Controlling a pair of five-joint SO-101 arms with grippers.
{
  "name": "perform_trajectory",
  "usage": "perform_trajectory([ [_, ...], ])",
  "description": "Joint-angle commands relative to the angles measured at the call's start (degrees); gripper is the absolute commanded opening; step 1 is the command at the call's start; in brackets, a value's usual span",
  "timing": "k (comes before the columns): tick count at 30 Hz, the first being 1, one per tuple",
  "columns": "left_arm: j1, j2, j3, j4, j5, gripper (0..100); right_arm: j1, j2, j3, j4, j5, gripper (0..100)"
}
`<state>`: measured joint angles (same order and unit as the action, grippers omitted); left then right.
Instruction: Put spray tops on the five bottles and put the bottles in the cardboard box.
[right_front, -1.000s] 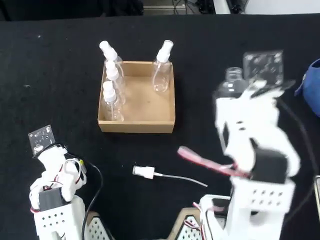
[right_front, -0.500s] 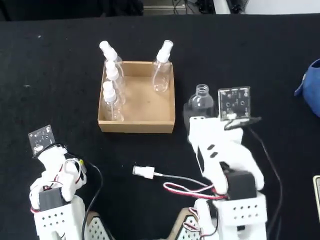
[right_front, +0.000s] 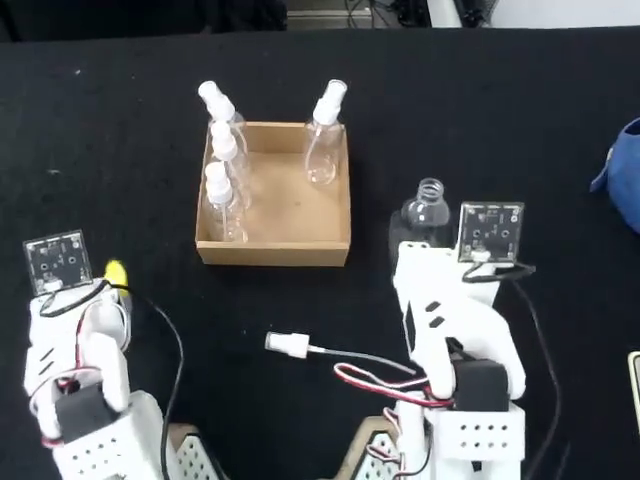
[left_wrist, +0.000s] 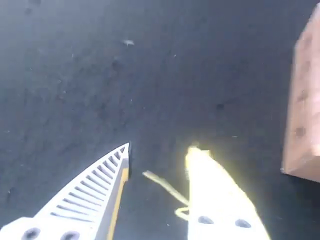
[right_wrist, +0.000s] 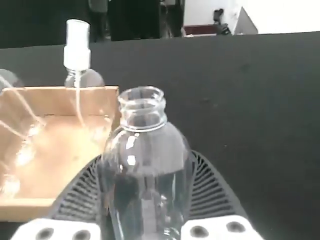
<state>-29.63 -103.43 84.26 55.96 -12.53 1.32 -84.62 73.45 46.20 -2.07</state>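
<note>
Tool right (right_wrist: 147, 157): clamped on uncapped bottle (right_front: 428, 205), brought in beside cardboard box (right_front: 275, 255)
Tool left (left_wrist: 160, 147): spread, apparently empty, risen
Spray top (right_front: 288, 344): unmoved; probably fitted next

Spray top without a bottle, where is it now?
In the high view the loose spray top lies on the table between the two arms, on the arms' side of the cardboard box.

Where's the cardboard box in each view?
High view: cardboard box near picture centre, slightly left.
Left wrist view: its corner, beside the open left gripper.
Right wrist view: behind the uncapped bottle held in the right gripper.
Shared landmark: capped bottle at the box's corner, in the high and right wrist views.
</note>
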Motion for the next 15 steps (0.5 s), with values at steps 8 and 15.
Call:
perform_trajectory([
  [8, 14.29, 13.89, -25.54, 18.55, 0.88, 20, 1.41, -1.45, 0.31, -3.16, -0.09, 1.1],
  [15, 29.85, 32.88, -32.13, 24.70, 4.92, 27, 1.76, -1.45, 0.31, -3.16, 0.00, 1.1],
])
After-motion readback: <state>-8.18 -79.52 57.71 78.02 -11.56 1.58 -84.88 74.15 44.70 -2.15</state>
